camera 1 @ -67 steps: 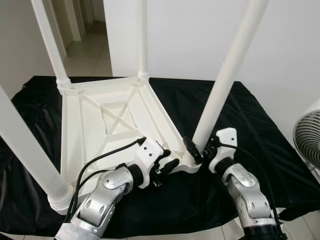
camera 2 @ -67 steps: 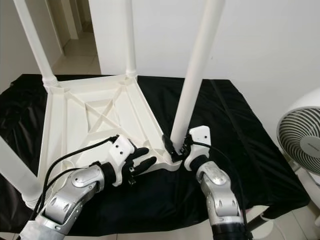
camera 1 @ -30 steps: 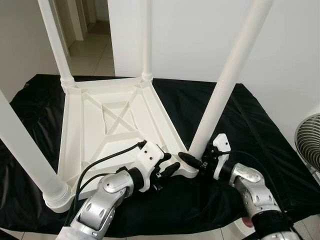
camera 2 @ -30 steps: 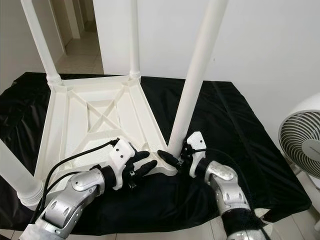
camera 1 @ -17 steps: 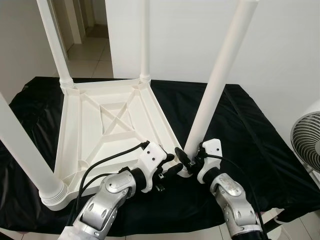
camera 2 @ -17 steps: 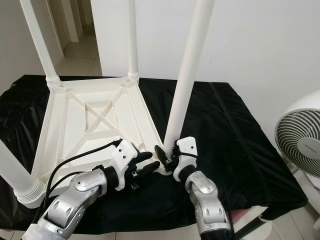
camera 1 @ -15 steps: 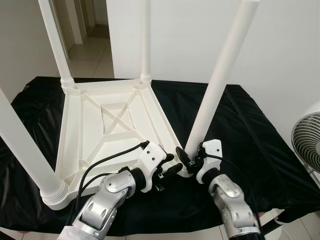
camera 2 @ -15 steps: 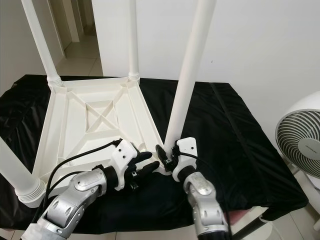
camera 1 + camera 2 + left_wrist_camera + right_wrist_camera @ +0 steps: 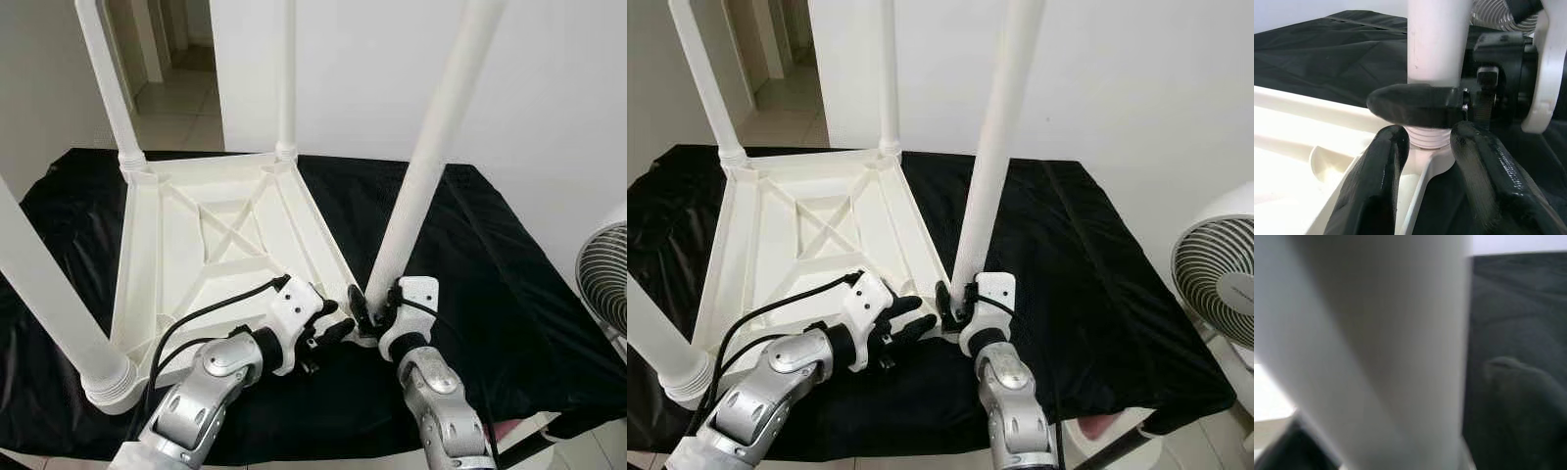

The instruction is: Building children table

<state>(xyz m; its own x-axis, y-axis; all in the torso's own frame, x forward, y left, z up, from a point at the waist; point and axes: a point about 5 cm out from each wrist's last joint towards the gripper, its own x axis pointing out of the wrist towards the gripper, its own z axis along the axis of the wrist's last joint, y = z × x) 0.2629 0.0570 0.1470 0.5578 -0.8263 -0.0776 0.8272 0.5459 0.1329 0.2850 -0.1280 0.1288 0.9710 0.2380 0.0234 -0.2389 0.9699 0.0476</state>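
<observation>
A white plastic children's table (image 9: 167, 255) lies upside down on a black cloth (image 9: 480, 264), with its legs pointing up. The near right leg (image 9: 421, 186) stands in the corner socket closest to me. My right gripper (image 9: 370, 311) is shut around the base of that leg; one of its fingers (image 9: 1415, 105) crosses in front of the leg just above the threaded collar (image 9: 1427, 137). In the right wrist view the leg (image 9: 1376, 347) is very close and blurred. My left gripper (image 9: 333, 323) is open, its fingers (image 9: 1376, 186) spread on either side of the same corner.
A white fan (image 9: 602, 274) stands to the right, past the cloth's edge. A white wall runs behind the table, and a doorway onto a tiled corridor (image 9: 176, 88) opens at the back left. The other legs rise at the far corners and the near left.
My right forearm has swung a little inward, while its gripper stayed at the leg's base. The left gripper has kept its place at the corner.
</observation>
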